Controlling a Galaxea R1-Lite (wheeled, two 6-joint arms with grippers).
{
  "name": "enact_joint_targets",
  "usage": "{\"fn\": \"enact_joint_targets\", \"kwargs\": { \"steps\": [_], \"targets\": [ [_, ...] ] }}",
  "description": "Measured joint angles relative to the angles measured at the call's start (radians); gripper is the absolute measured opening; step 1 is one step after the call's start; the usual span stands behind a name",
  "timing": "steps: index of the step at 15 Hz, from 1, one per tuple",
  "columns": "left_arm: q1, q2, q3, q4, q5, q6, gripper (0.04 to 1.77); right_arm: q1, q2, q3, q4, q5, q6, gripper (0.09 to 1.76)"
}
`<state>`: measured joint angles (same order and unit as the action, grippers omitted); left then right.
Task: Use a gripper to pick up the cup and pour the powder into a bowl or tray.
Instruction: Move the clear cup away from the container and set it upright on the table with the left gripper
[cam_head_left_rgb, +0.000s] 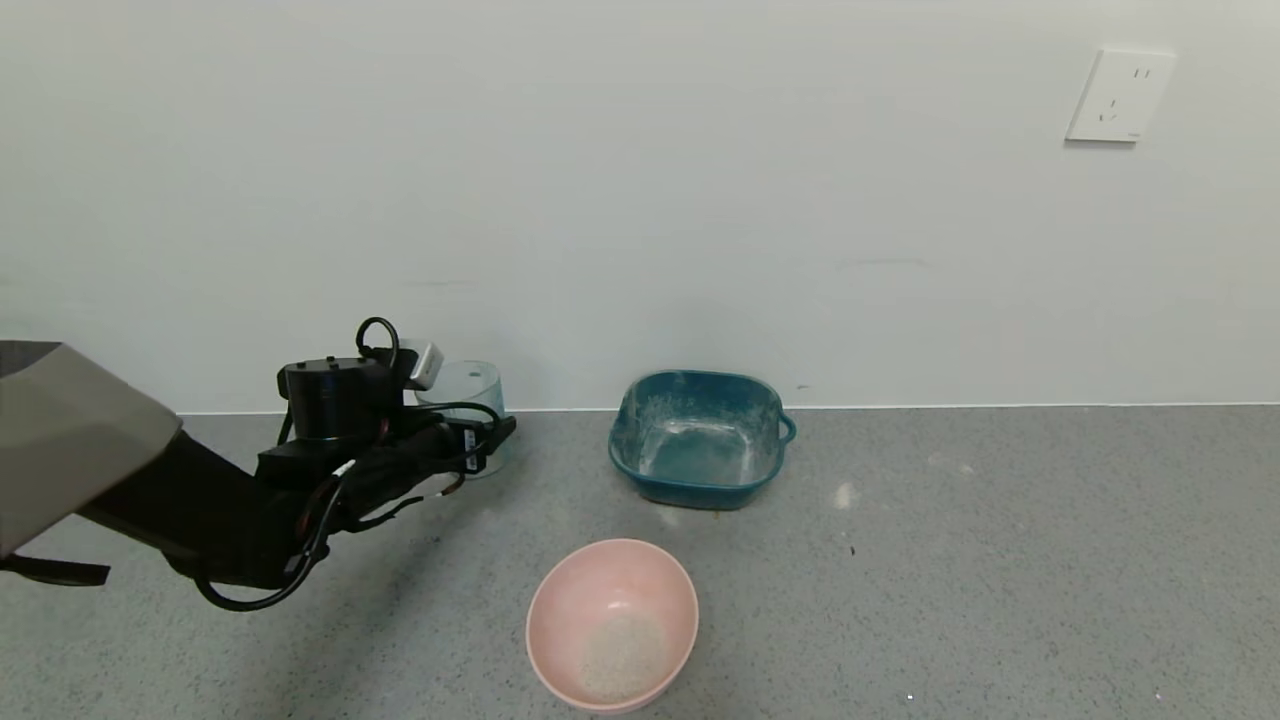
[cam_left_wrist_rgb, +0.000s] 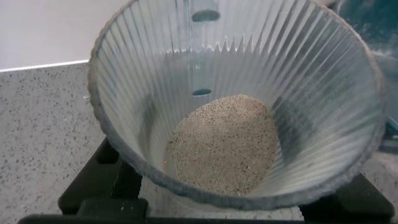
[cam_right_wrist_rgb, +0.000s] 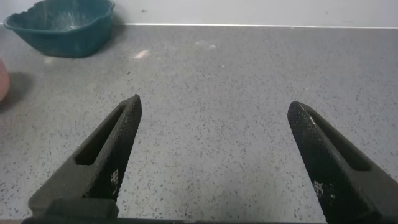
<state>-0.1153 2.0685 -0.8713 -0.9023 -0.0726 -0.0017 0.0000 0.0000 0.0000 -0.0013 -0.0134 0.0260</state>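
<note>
Presently my left gripper (cam_head_left_rgb: 480, 445) clamps the ribbed cup (cam_head_left_rgb: 470, 400); I'd keep it upright until it is set down on the counter, preserving the powder (cam_left_wrist_rgb: 224, 144).

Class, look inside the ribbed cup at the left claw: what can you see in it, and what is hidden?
Inside the cup lies a heap of pale grainy powder on its base. The powder covers most of the base beneath it. The left claw is at the cup; its fingertips are hidden.
</note>
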Motion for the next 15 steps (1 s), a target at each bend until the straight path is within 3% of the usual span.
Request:
{"fn": "enact_joint_targets", "kwargs": {
  "steps": [4,15],
  "targets": [
    [-0.001,0.086,-0.003,-0.161,0.026,-0.003,1.32,0.000,0.000,0.000,0.000,0.000,0.000,1.71],
    [-0.002,0.203,-0.023,-0.171,0.028,-0.006,1.32,0.000,0.000,0.000,0.000,0.000,0.000,1.71]
  ]
}}
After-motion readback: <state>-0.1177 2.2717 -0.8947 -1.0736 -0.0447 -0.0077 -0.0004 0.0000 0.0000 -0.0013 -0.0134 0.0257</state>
